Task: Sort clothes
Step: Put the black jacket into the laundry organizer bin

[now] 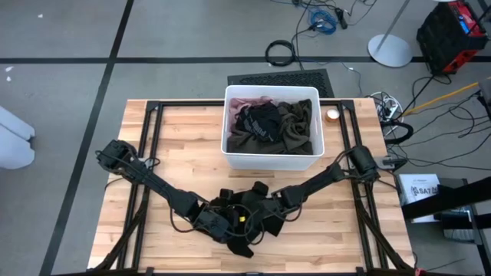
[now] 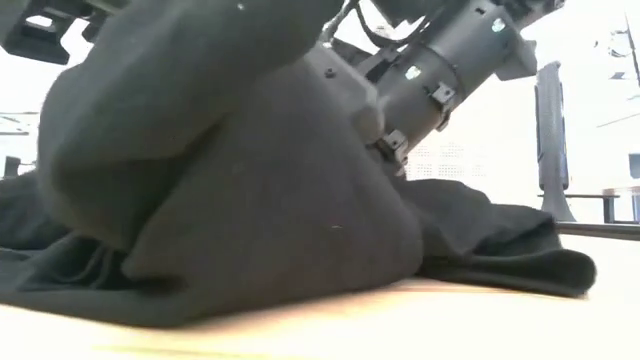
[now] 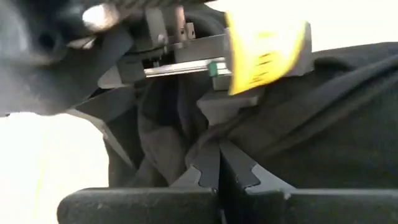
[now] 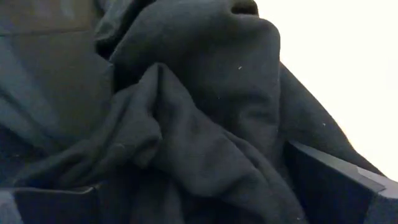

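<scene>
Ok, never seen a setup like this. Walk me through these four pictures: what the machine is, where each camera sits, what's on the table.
It is a robot with two dark arms at a wooden table. One camera looks straight down, one sits at table height, and one rides on each wrist. In the overhead view both arms meet over a black garment lying on the table's near side. The left gripper is shut, with black cloth pressed around its fingers. The right gripper is buried in the same cloth, its fingers wide open. Behind them, a white bin holds more clothes: black, olive-green, and a bit of pink.
</scene>
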`<move>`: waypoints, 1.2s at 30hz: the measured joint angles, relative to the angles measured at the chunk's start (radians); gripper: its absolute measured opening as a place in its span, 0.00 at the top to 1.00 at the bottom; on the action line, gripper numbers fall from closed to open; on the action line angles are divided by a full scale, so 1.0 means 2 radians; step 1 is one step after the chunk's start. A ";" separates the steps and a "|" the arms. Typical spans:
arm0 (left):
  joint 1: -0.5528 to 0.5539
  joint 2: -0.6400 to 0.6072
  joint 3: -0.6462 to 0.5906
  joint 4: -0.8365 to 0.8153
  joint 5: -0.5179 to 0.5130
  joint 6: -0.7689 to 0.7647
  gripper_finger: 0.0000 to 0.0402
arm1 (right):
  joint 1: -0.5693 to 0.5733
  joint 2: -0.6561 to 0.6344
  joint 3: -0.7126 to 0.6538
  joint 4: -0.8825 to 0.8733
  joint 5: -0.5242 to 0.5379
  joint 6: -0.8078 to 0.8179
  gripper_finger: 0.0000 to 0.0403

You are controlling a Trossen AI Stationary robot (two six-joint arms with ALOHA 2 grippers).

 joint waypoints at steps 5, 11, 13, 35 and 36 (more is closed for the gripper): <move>0.000 -0.001 -0.010 -0.007 0.021 -0.018 1.00 | 0.000 0.040 0.004 0.028 0.003 -0.019 0.11; 0.000 -0.001 -0.011 -0.007 0.020 -0.038 0.94 | -0.001 0.041 0.003 0.028 -0.008 0.001 0.12; 0.000 -0.001 -0.011 -0.009 0.020 -0.029 0.88 | -0.001 0.041 0.003 0.028 -0.011 0.003 0.15; -0.012 -0.171 0.009 -0.245 -0.046 -0.132 0.57 | 0.000 0.043 0.003 0.045 -0.078 0.041 0.81; -0.014 -0.180 0.008 -0.250 -0.051 -0.139 0.57 | 0.002 0.043 0.003 0.045 -0.079 0.039 0.81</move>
